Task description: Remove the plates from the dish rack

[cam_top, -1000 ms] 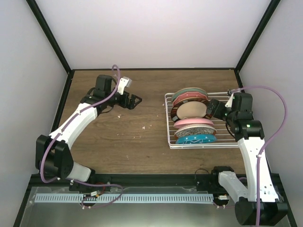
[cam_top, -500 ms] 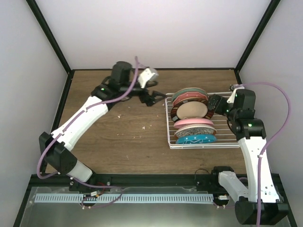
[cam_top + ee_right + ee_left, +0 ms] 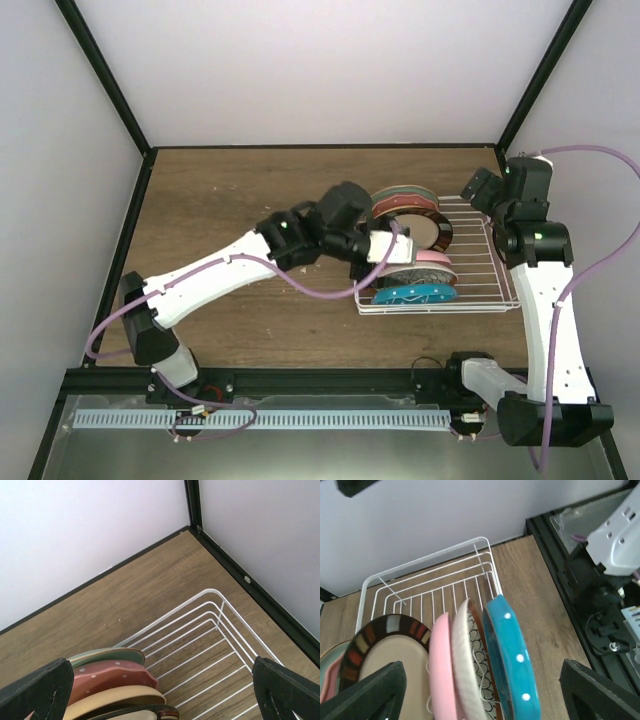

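The white wire dish rack (image 3: 480, 270) holds seven plates upright in a row. From far to near they are pale green (image 3: 400, 192), red-pink dotted (image 3: 408, 205), tan-edged, tan dark-rimmed (image 3: 428, 230), plain pink (image 3: 438, 257), petal-patterned (image 3: 432, 274) and teal dotted (image 3: 415, 295). My left gripper (image 3: 372, 250) is open at the rack's left side. In the left wrist view its fingers (image 3: 370, 690) spread wide of the pink (image 3: 442, 670), petal-patterned (image 3: 470, 665) and teal (image 3: 512, 660) plates. My right gripper (image 3: 478, 190) is open and empty above the rack's far right corner (image 3: 215, 597).
The black frame post and the white walls stand close behind the right gripper (image 3: 192, 505). Bare wood lies left of the rack (image 3: 230, 200). The rack's right half (image 3: 210, 645) holds no plates. The right arm's base (image 3: 615, 535) stands near the rack's near end.
My left arm has swung from the far left of the table across to the rack's left side. My right gripper has drawn back from the plates up to the far right corner.
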### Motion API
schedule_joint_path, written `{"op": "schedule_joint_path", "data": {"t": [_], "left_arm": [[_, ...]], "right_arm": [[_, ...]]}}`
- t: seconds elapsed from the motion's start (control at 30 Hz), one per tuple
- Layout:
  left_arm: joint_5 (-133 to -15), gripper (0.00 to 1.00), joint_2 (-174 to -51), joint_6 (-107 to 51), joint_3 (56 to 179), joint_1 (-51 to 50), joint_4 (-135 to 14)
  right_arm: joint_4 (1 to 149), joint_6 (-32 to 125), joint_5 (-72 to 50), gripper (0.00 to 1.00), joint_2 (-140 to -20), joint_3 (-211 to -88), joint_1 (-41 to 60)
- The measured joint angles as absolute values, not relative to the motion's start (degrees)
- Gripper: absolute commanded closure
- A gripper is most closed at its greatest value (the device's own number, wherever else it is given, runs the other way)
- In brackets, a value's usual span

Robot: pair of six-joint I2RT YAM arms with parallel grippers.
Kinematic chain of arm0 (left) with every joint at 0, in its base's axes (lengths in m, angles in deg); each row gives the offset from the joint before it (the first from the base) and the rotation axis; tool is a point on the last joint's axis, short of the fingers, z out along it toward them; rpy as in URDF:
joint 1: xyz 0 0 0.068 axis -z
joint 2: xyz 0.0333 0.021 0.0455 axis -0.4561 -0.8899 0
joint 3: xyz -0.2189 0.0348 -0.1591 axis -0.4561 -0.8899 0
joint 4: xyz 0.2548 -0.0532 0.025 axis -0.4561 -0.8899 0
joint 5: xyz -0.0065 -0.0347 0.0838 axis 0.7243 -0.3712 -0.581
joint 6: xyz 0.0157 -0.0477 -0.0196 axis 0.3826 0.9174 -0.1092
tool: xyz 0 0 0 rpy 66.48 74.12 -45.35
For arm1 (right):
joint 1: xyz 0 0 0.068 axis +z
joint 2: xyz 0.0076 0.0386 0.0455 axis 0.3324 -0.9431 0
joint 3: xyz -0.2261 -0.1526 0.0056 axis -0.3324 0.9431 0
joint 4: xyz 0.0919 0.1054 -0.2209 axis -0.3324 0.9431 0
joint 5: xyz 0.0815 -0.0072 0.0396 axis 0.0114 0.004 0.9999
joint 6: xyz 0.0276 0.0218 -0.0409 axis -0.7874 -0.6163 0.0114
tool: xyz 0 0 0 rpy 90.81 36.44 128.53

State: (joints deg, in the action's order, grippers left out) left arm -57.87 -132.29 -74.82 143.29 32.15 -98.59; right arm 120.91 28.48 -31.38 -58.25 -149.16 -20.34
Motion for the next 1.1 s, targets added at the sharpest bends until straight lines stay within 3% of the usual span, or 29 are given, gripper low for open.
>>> {"op": "schedule_joint_path", "data": {"t": [0.37,0.63,1.1], "left_arm": [[-73.39,0.38,-131.56,-75.60,134.88,43.52,-92.77],[-81.69,0.40,-133.71,-73.55,134.68,46.36,-87.79],[-85.06,0.40,-139.19,-70.86,134.68,47.87,-85.76]], "right_arm": [[122.88,26.68,-32.72,0.00,-58.38,-149.29,-20.34],[125.04,26.22,-33.07,0.00,-54.05,-147.95,-20.34],[129.13,24.96,-33.24,0.00,-49.51,-147.39,-20.34]]}}
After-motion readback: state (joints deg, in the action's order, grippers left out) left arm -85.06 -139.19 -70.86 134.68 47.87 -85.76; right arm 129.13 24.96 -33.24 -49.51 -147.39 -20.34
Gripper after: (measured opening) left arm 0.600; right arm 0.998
